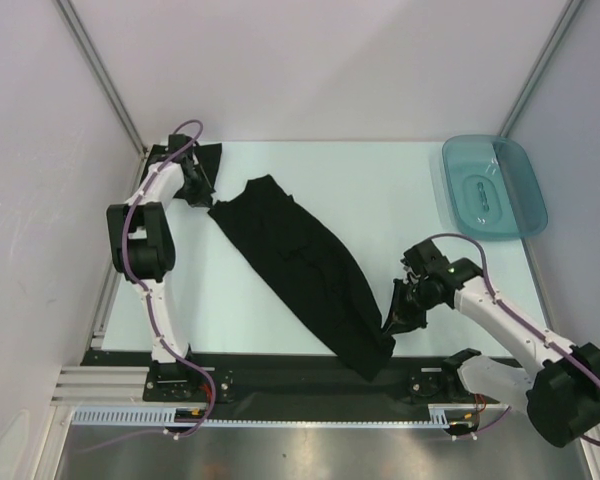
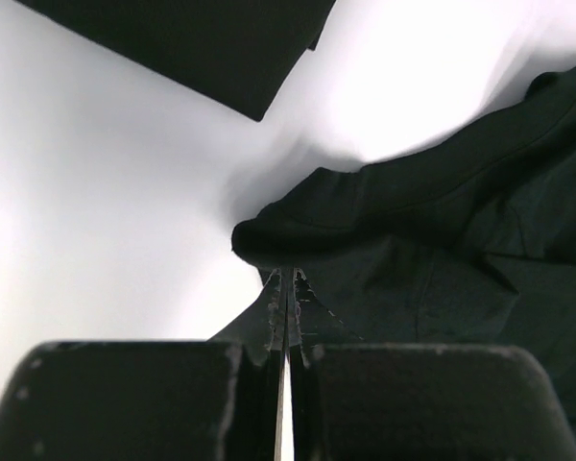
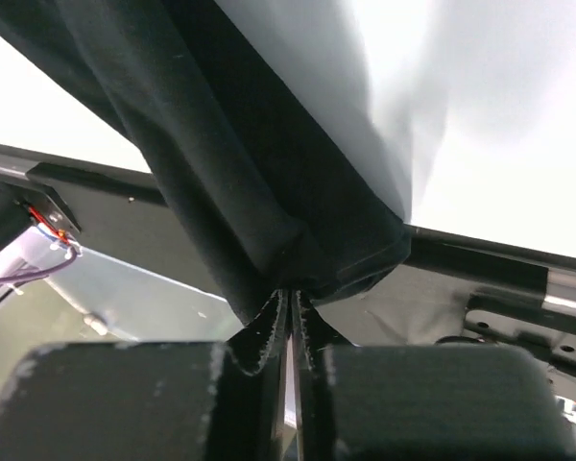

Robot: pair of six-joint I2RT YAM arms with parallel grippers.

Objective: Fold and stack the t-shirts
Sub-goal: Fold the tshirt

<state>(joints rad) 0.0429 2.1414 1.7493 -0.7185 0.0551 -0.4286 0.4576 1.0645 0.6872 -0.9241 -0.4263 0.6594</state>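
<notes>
So, the long black short-sleeved cloth t-shirt (image 1: 300, 260) is strung out diagonally across the pale surface (image 1: 380, 190), running from the far left down to the near right, where its end hangs over the dark strip at the near edge. It's bunched into a narrow band rather than lying flat.

The left gripper (image 1: 202, 190) is at the far-left end of it. Its wrist view shows the jaws pressed together with only a hairline between them and a rolled edge of the cloth right at the tips, so it looks pinched there.

The right gripper (image 1: 393, 322) is at the near-right end. Its jaws are down to a thin slit, with a gathered fold of the fabric caught at the tips.

A second, folded black cloth shirt (image 1: 206, 156) lies in the far-left corner, just behind the left gripper. A translucent teal plastic tray (image 1: 525, 200) sits at the far right, well apart from both shirts.
</notes>
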